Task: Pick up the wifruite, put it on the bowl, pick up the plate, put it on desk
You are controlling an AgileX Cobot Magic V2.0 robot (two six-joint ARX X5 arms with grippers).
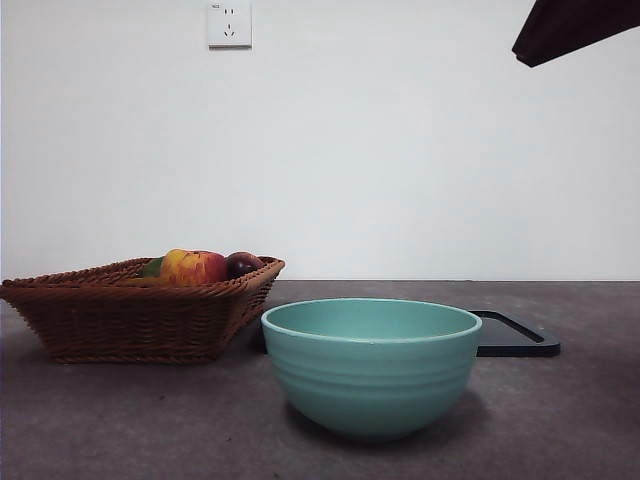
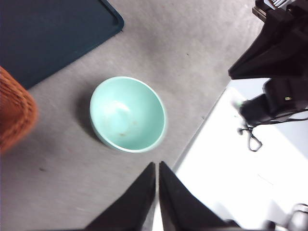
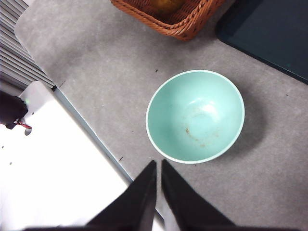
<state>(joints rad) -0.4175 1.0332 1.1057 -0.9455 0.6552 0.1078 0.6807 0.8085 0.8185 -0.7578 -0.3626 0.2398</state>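
While both arms were high above the desk (image 1: 120, 420), the bowl (image 1: 371, 365) stood nearest to the front camera, upright on the dark grey surface, and its inside was empty except for some faint brownish marks that the wrist views showed. The left gripper (image 2: 157, 166) hung over the desk edge beside the bowl, its two black jaws pressed together with only a thin line between them, and it held nothing. The right gripper (image 3: 158, 164) hung at the other side of the bowl, also above the desk edge, its jaws closed together in the same way and empty. One black arm tip (image 1: 570, 28) was seen in the upper corner of the front view; I could not tell from that view which arm it was.

Behind the bowl and to one side stood the brown wicker basket (image 1: 130, 315), near the bowl but not touching it. In the basket lay a red-yellow apple (image 1: 194, 267), a dark purple fruit (image 1: 243, 263) just beside it, and something green (image 1: 152, 268) partly hidden behind the apple. The wifruite could not be clearly seen; only a golden-brown piece (image 3: 166, 5) showed inside the basket in the right wrist view. Behind the bowl on the other side lay the flat black tray (image 1: 520, 340). Farthest away, on the white wall, was a socket (image 1: 229, 23).
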